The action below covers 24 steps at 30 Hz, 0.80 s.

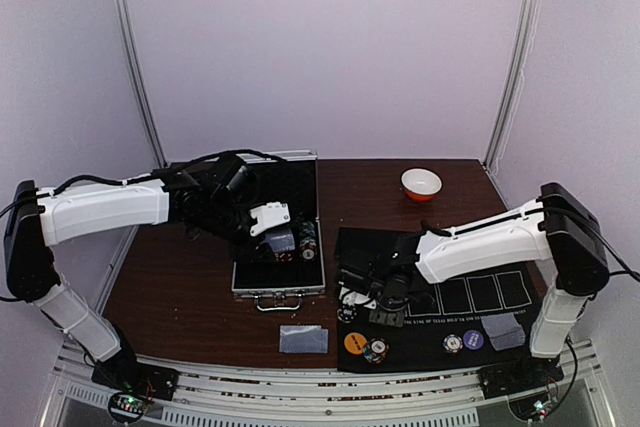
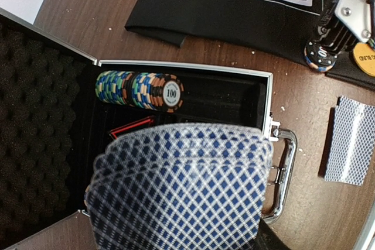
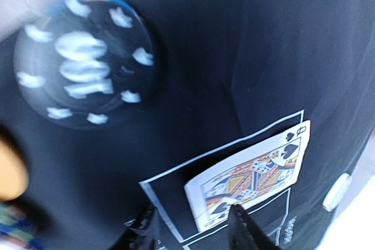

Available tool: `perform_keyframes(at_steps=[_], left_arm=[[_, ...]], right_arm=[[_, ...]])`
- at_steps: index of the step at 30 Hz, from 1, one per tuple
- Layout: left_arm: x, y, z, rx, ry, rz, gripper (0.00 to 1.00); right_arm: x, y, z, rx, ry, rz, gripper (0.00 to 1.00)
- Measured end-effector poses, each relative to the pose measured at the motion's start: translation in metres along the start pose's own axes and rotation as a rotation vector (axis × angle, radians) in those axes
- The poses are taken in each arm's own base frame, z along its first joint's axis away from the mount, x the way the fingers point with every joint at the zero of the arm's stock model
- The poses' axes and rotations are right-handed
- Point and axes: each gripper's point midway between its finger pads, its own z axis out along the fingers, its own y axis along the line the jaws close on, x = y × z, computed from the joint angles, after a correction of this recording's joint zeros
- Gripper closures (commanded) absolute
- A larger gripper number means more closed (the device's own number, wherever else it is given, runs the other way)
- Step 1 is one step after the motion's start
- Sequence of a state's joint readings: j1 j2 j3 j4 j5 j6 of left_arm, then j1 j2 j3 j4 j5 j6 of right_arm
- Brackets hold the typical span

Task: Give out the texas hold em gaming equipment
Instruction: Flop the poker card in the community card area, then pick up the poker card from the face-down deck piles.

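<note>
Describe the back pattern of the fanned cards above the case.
Blue-and-white diamond lattice on cards; best in left wrist view.

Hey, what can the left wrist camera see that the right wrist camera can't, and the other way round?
Only the left wrist view: the open case with its row of chips, blue-backed cards right under the lens, and a face-down card pile on the table. Only the right wrist view: the blurred, many-coloured chips at its lower left edge. Both: the face-up queen, the black mat, and apparently the same dark chip.

Chip row (image 2: pixel 139 90) in case (image 2: pixel 222 99); face-up card (image 3: pixel 249 174) on mat (image 3: pixel 234 57).
</note>
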<state>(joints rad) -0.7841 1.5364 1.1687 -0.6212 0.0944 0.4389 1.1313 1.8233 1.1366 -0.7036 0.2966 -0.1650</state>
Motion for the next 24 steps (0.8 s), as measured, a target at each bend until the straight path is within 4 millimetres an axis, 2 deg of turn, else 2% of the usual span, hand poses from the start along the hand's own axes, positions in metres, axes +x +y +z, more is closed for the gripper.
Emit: perform_keyframes(at_steps=[3, 7, 10, 14, 16, 19, 22, 24], left_arm=[[0.000, 0.000, 0.000, 0.002, -0.002, 0.000, 0.50], [-0.001, -0.001, 0.000, 0.005, -0.004, 0.000, 0.50], [-0.001, -0.001, 0.000, 0.006, -0.004, 0.000, 0.50], [-0.002, -0.002, 0.000, 0.013, -0.009, 0.000, 0.50], [-0.002, -0.003, 0.000, 0.017, -0.012, 0.000, 0.50], [-0.002, -0.004, 0.000, 0.022, -0.014, 0.000, 0.50], [-0.003, -0.005, 0.000, 0.029, -0.019, 0.000, 0.50], [-0.004, -0.006, 0.000, 0.034, -0.022, 0.000, 0.50]], right_arm=[[-0.010, 0.003, -0.016, -0.048, -0.076, 0.021, 0.45], [-0.033, -0.010, -0.056, -0.107, -0.263, 0.137, 0.41], [-0.039, -0.041, -0.076, -0.144, -0.371, 0.302, 0.38], [-0.041, -0.088, -0.087, -0.238, -0.509, 0.585, 0.22], [-0.051, -0.108, -0.097, -0.321, -0.637, 0.729, 0.16], [-0.077, -0.124, -0.121, -0.482, -0.850, 0.868, 0.02], [-0.109, -0.129, -0.136, -0.635, -0.969, 0.921, 0.00], [-0.132, -0.132, -0.138, -0.712, -1.007, 0.932, 0.00]])
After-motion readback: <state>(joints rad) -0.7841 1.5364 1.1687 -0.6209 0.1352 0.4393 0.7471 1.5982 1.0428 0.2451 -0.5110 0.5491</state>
